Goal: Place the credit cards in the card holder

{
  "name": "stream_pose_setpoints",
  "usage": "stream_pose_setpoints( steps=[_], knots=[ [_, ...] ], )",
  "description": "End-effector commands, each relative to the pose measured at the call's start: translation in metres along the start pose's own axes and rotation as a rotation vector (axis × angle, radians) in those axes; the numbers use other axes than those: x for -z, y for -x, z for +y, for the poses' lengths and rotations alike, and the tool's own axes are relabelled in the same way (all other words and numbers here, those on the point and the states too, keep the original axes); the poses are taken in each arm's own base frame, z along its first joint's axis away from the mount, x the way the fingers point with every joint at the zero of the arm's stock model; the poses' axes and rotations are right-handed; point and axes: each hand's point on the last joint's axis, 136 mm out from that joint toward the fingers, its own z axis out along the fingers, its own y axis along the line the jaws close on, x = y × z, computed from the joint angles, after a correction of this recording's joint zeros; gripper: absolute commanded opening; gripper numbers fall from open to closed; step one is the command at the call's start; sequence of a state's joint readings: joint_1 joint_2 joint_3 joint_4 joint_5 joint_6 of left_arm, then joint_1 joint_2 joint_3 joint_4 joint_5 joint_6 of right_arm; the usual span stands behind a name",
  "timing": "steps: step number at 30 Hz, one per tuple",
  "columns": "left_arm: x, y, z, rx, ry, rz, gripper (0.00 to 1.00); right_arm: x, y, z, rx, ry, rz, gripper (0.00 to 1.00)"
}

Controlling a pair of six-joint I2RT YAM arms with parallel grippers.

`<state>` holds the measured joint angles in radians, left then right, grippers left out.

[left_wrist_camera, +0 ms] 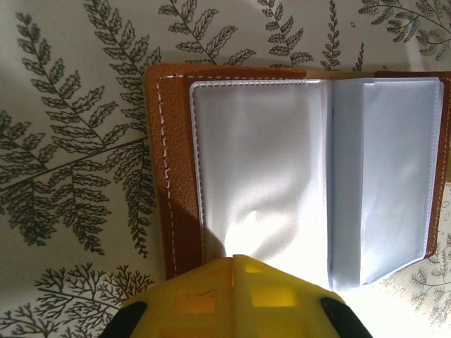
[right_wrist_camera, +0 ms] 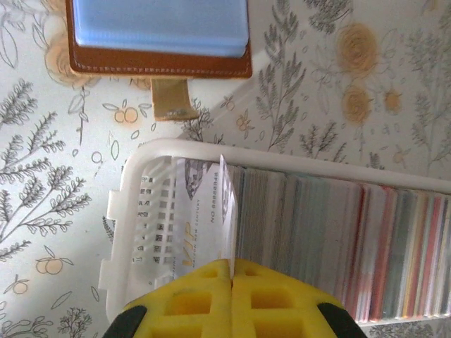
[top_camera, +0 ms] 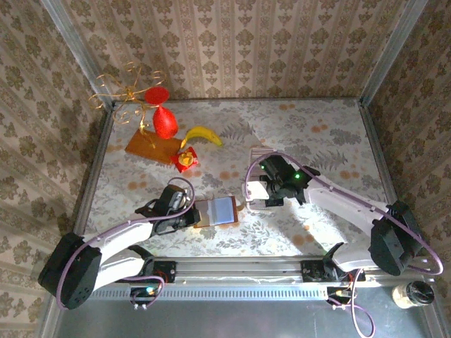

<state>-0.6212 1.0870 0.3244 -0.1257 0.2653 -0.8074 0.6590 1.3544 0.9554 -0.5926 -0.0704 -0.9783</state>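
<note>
Right gripper (right_wrist_camera: 232, 271) pinched one credit card (right_wrist_camera: 227, 204) upright in tray (right_wrist_camera: 130, 190); needed straight lift, no dragging neighbours; left gripper (left_wrist_camera: 232, 266), clenched, pressed on open card holder (left_wrist_camera: 176, 211).

We list a fern- and flower-printed tablecloth (top_camera: 317, 134) under damask wallpaper walls (top_camera: 232, 49), and a white slotted plastic tray (right_wrist_camera: 130, 211) lying at about two o'clock of the table's middle. At ten o'clock sits an orange-brown flat board (top_camera: 153, 146) bearing a red ornament (top_camera: 165, 123) with looping gold wire (top_camera: 123, 88); at the board's three o'clock lies a banana (top_camera: 203, 134), and at its five o'clock, just beside its corner, a small red square (top_camera: 185, 160). Off the table, at five o'clock, we note a small jar (top_camera: 412, 294).
</note>
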Motion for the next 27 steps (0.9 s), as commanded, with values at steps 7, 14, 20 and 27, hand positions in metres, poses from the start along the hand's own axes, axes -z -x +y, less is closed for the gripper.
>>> stream_pose_setpoints(
  steps=[7, 14, 20, 27],
  knots=[
    [-0.002, -0.011, 0.009, -0.015, 0.014, 0.02, 0.11, 0.059, 0.052, -0.013, -0.568, 0.053, -0.149, 0.0],
    [0.006, -0.008, 0.006, -0.005, 0.012, 0.001, 0.37, 0.049, 0.098, -0.016, -1.277, 0.185, -0.326, 0.0],
    [0.017, 0.002, -0.003, 0.008, -0.009, -0.041, 0.46, 0.012, 0.109, 0.002, -1.548, 0.23, -0.315, 0.0],
    [0.032, 0.009, -0.009, -0.008, -0.02, -0.086, 0.46, -0.03, 0.118, 0.017, -1.614, 0.251, -0.244, 0.0]
  ],
)
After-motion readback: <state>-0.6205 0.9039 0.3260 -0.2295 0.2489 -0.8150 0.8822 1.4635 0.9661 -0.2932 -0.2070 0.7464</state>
